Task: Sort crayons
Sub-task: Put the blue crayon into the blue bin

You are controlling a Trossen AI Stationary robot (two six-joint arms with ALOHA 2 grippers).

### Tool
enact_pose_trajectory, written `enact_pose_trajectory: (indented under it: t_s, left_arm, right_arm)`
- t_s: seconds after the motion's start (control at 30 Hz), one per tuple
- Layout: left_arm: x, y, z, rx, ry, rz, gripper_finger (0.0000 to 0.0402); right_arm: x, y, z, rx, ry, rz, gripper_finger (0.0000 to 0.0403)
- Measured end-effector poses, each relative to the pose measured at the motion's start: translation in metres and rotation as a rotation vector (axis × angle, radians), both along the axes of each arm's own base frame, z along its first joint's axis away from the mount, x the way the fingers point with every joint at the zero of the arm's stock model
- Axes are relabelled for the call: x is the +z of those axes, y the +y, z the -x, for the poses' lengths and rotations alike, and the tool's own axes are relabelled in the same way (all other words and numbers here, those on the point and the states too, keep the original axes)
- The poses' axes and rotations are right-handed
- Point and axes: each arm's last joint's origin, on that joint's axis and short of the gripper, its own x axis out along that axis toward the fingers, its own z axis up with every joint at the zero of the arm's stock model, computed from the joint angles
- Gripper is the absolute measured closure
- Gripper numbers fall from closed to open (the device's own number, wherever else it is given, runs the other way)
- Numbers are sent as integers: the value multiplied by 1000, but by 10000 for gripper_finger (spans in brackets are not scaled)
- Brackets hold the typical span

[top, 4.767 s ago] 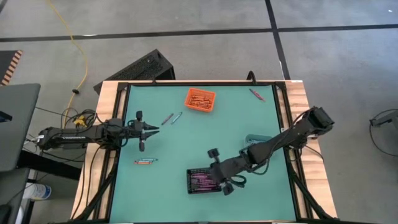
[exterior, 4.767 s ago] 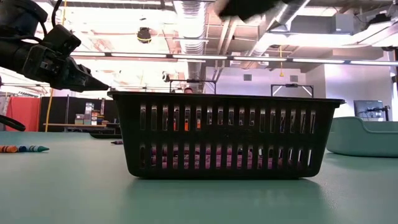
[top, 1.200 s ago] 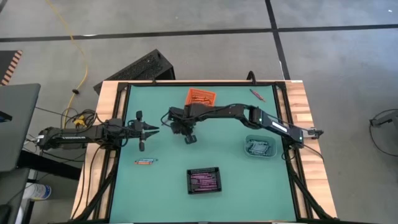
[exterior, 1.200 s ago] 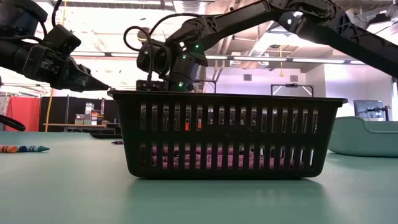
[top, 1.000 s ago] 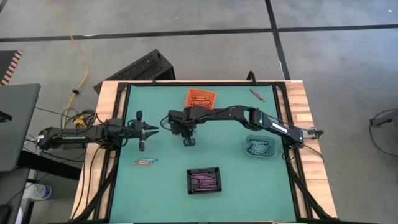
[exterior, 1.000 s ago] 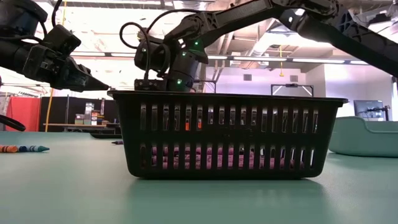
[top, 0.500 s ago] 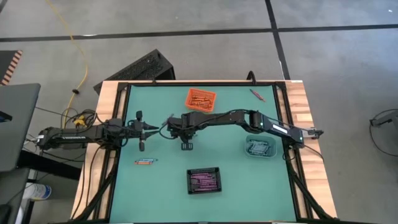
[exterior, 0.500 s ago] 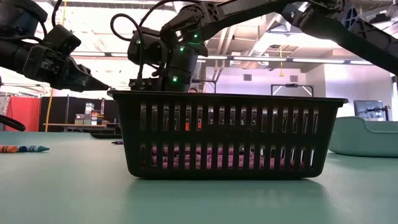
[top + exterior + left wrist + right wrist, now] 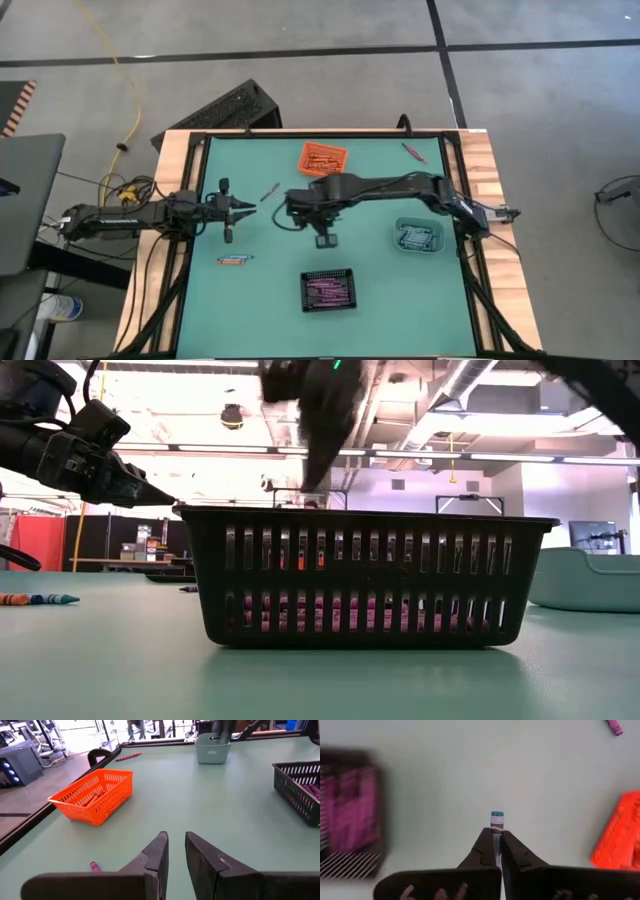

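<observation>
A blue-tipped crayon (image 9: 497,827) is pinched between the closed fingers of the right hand (image 9: 495,851), above the middle of the bench (image 9: 380,290) in the high view. By its colour, it probably belongs in the teal bin (image 9: 417,237) at centre right.

Much sorting looks done: the orange bin (image 9: 322,159) at upper centre, the black bin (image 9: 329,291) at lower centre and the teal one all hold crayons. Left on the bench are one purple crayon (image 9: 268,192) near the left hand (image 9: 245,208), a small group (image 9: 232,260) at lower left, and one red crayon (image 9: 412,151) at upper right beside the dark rim.

The left hand hovers at centre left, empty, its fingers slightly apart. The way toward the teal bin seems free.
</observation>
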Motion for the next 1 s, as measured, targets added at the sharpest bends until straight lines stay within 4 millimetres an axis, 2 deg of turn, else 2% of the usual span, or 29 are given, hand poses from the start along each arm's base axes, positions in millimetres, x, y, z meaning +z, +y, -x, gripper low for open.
enact_pose_trajectory:
  t_s: [0.1, 0.2, 0.3, 0.37, 0.57, 0.7, 0.83, 1.0]
  left_arm:
    - [0, 0, 0, 0, 0, 0, 348]
    - [0, 0, 0, 0, 0, 0, 348]
    - [0, 0, 0, 0, 0, 0, 348]
    - [0, 0, 0, 0, 0, 0, 348]
    - [0, 0, 0, 0, 0, 0, 348]
    - [0, 0, 0, 0, 0, 0, 348]
    - [0, 0, 0, 0, 0, 0, 348]
    - [0, 0, 0, 0, 0, 0, 348]
  right_arm:
    - [31, 17, 31, 31, 4, -3, 396]
    - [49, 30, 65, 44, -1, -8, 396]
    - [62, 37, 106, 8, -36, -20, 396]
    - [60, 39, 134, -31, -53, -38, 396]
    - [22, 31, 207, -117, -142, -98, 396]
    - [-12, 20, 243, -208, -148, -127, 396]
    - [-40, 14, 267, -271, -112, -132, 389]
    - [-67, 11, 280, -279, -76, -120, 369]
